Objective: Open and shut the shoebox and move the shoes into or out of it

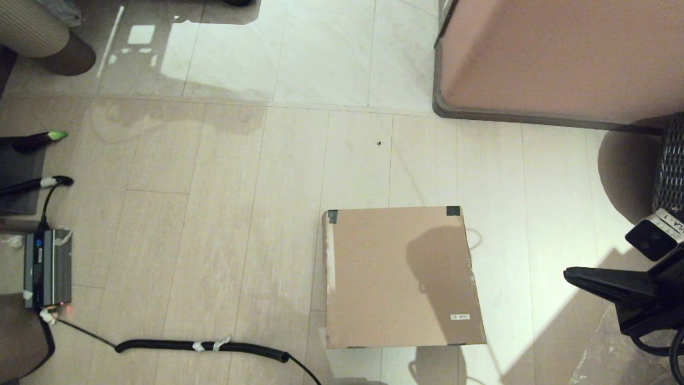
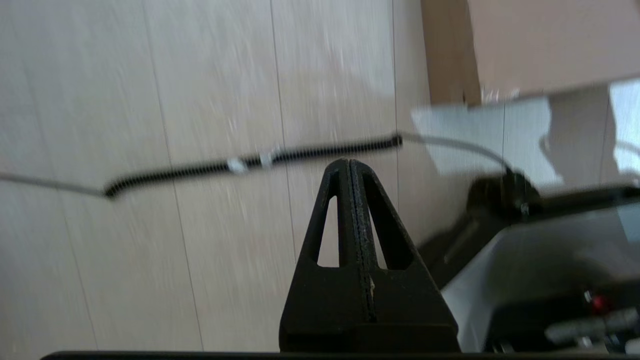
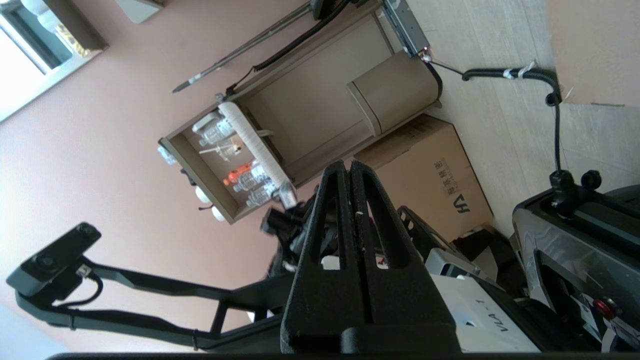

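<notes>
The brown cardboard shoebox (image 1: 401, 278) lies on the floor in the middle of the head view. Its lid is down, with black tape on the two far corners and a small white sticker near the front right. No shoes are in view. My right gripper (image 1: 567, 275) is shut and empty at the right edge, level with the box's right side and apart from it. In the right wrist view its fingertips (image 3: 349, 167) press together, pointing across the room. My left gripper (image 2: 348, 162) is shut and empty above bare floor, with a corner of the shoebox (image 2: 540, 45) beyond it; it is outside the head view.
A pinkish-brown cabinet (image 1: 556, 53) with a grey edge stands at the back right. A black corrugated cable (image 1: 203, 346) runs along the floor front left to a grey device (image 1: 47, 267). A dark wicker basket (image 1: 672, 160) sits at the right edge.
</notes>
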